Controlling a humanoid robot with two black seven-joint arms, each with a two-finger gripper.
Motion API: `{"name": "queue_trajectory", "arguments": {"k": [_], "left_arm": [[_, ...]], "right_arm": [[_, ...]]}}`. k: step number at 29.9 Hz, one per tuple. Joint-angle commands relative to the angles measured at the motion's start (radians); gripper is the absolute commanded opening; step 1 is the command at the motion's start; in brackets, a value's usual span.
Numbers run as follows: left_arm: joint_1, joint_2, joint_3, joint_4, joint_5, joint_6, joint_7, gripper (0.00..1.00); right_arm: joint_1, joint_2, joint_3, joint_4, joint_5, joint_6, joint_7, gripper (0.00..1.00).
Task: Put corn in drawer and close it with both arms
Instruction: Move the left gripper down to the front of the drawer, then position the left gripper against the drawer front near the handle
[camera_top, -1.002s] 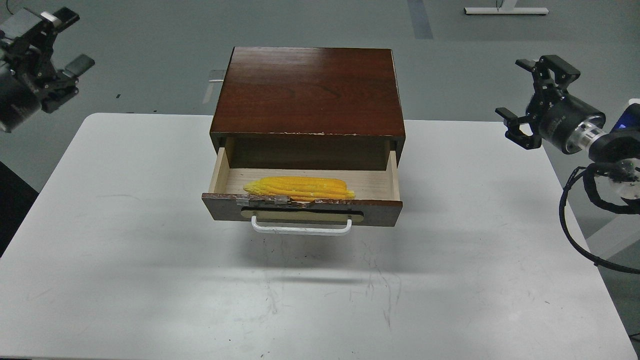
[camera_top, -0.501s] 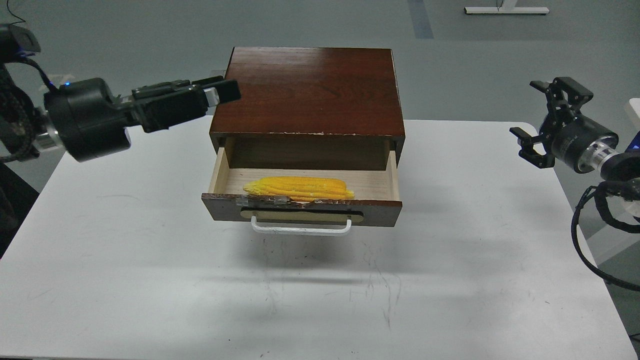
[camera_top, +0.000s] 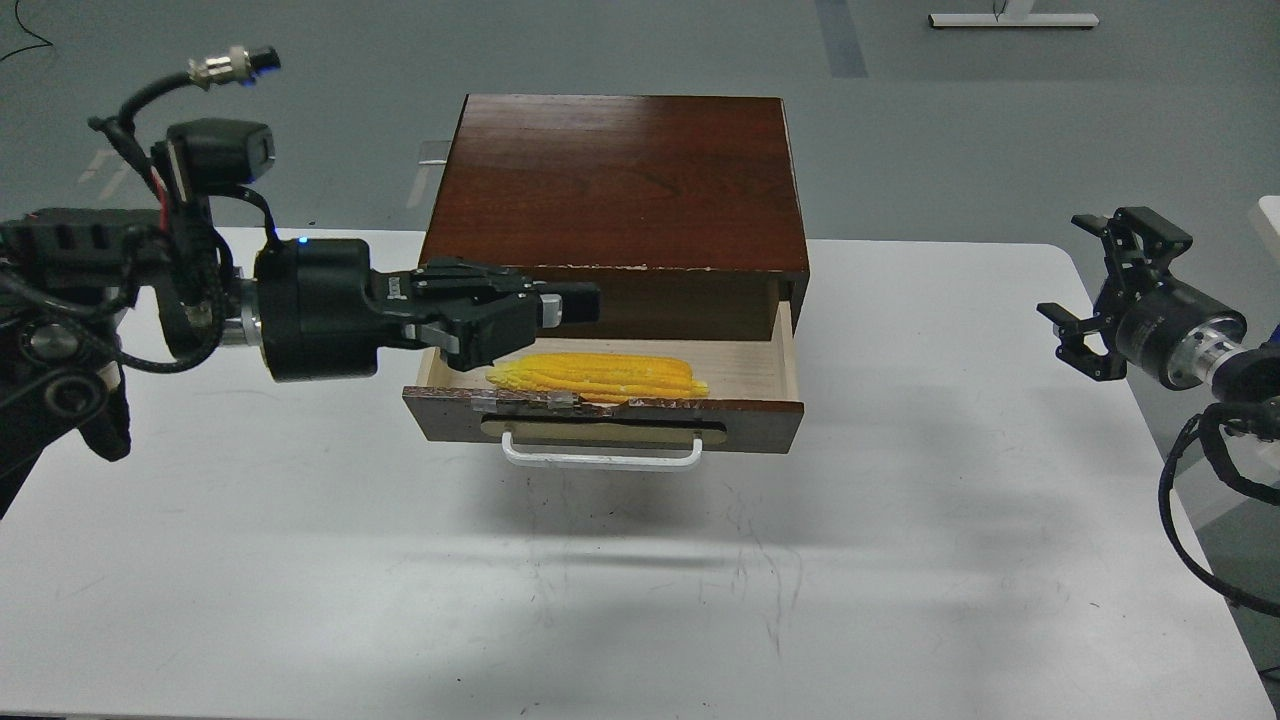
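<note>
Two claws: both are seen above a white bench.
Drawer: pulled out, white handle facing the viewer.
Corn: laid lengthwise inside the drawer, against its front wall.
Left claw: held over the drawer's left part, high above the corn; fingers drawn narrow, nothing gripped.
Right claw: spread wide, empty, well apart at the bench's right edge.
Cabinet: dark brown top, behind the drawer.

Both arms are matte black. The left arm has a thick cylindrical wrist with a small blue light, a silver ring, looped black cables and a silver plug. The right arm shows a silver wrist ring, black cable and clawed jaws.
</note>
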Motion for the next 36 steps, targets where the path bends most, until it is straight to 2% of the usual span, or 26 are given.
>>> {"name": "queue_trajectory", "arguments": {"k": [1, 2, 4, 7, 11, 15, 17, 24, 33, 36], "left_arm": [[0.002, -0.009, 0.001, 0.0, 0.124, 0.0, 0.0, 0.0], [0.002, -0.009, 0.003, 0.0, 0.137, 0.053, 0.0, 0.0], [0.0, -0.009, 0.003, 0.0, 0.143, 0.099, 0.0, 0.0], [0.002, -0.015, 0.009, 0.0, 0.212, 0.134, 0.0, 0.0], [0.003, -0.022, 0.039, 0.0, 0.408, 0.338, 0.0, 0.0], [0.003, 0.043, 0.113, -0.002, 0.408, 0.351, 0.0, 0.0], [0.005, 0.09, 0.214, -0.002, 0.408, 0.352, 0.0, 0.0], [0.008, 0.115, 0.391, -0.002, 0.41, 0.357, 0.0, 0.0], [0.081, 0.097, 0.406, -0.002, 0.497, 0.424, 0.0, 0.0], [0.114, 0.072, 0.408, 0.0, 0.558, 0.496, 0.0, 0.0]], "right_arm": [[-0.008, 0.002, -0.007, -0.026, 0.0, 0.001, 0.0, 1.0], [-0.009, 0.006, -0.012, -0.043, 0.0, 0.001, 0.0, 1.0], [-0.011, 0.011, -0.028, -0.066, 0.0, 0.001, 0.0, 1.0], [-0.017, 0.011, -0.044, -0.074, 0.0, 0.001, 0.009, 1.0], [-0.02, 0.012, -0.05, -0.074, 0.0, 0.001, 0.02, 1.0], [-0.032, 0.012, -0.052, -0.075, 0.0, 0.001, 0.02, 1.0], [-0.035, 0.012, -0.052, -0.078, -0.002, 0.001, 0.02, 1.0], [-0.04, 0.026, -0.096, -0.119, -0.002, 0.001, 0.023, 1.0], [-0.045, 0.041, -0.104, -0.172, -0.002, 0.001, 0.031, 1.0], [-0.048, 0.044, -0.104, -0.172, -0.002, 0.001, 0.031, 1.0]]}}
